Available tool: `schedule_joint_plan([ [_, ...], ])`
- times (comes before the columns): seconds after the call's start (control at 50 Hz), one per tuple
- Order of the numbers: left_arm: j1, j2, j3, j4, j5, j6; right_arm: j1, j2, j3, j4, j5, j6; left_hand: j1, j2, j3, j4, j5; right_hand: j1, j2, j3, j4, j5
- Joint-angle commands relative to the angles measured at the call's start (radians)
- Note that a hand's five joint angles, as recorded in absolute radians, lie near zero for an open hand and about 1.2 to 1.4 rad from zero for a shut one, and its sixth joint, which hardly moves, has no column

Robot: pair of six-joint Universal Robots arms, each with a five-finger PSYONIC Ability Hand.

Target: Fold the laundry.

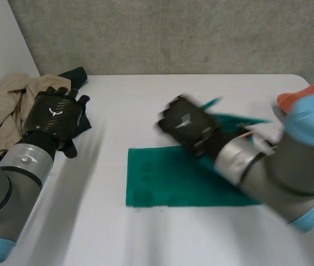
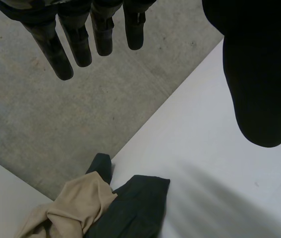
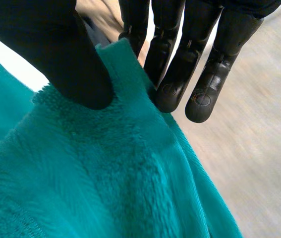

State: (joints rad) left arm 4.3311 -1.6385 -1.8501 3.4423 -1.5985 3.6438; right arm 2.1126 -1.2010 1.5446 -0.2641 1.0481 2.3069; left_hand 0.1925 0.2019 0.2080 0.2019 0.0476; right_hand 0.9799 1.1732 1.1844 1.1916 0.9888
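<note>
Fold stroke on teal towel [image 1: 165,185], right hand [image 1: 187,126] pinching its raised edge.
The towel lies flat at the middle of the table [image 1: 145,105], its far right part lifted; thumb and fingers [image 3: 172,84] clamp the cloth. Carry the edge low and straight to the opposite edge, align, then let go. The left hand [image 1: 54,113] hovers relaxed and empty over the tan garment [image 1: 1,111] and dark garment [image 2: 130,208]; it could pin the flat part.
</note>
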Motion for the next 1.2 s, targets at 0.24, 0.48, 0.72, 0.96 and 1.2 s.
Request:
schedule_joint_plan([
  [0.24,-0.085,-0.05,0.063,0.026,0.006,-0.033,0.159,0.132,-0.058,0.002,0.156,0.08,-0.018,-0.027,-0.033,-0.027,-0.048,-0.805,-0.999,-1.01,-1.017,-0.989],
  [0.48,-0.344,-0.245,0.215,0.057,0.034,-0.172,-0.121,-0.094,0.182,0.137,0.3,0.362,-0.014,-0.024,-0.03,-0.024,-0.044,-0.805,-0.999,-1.01,-1.017,-0.989],
  [0.72,-0.337,-0.509,0.37,0.032,-0.06,-0.145,-0.273,-0.097,0.368,0.08,0.25,0.22,-0.008,-0.018,-0.024,-0.018,-0.038,-0.684,-0.877,-0.888,-0.895,-0.867],
  [0.96,-0.281,-0.447,0.261,-0.035,-0.118,-0.071,-0.318,0.004,0.345,0.065,0.259,0.143,-0.018,-0.027,-0.033,-0.027,-0.048,0.415,0.222,0.211,0.204,0.232],
  [1.2,-0.248,-0.126,0.08,-0.037,-0.116,-0.07,-0.235,-0.07,0.218,0.077,0.384,-0.113,-0.018,-0.027,-0.033,-0.027,-0.048,0.416,0.223,0.212,0.205,0.233],
])
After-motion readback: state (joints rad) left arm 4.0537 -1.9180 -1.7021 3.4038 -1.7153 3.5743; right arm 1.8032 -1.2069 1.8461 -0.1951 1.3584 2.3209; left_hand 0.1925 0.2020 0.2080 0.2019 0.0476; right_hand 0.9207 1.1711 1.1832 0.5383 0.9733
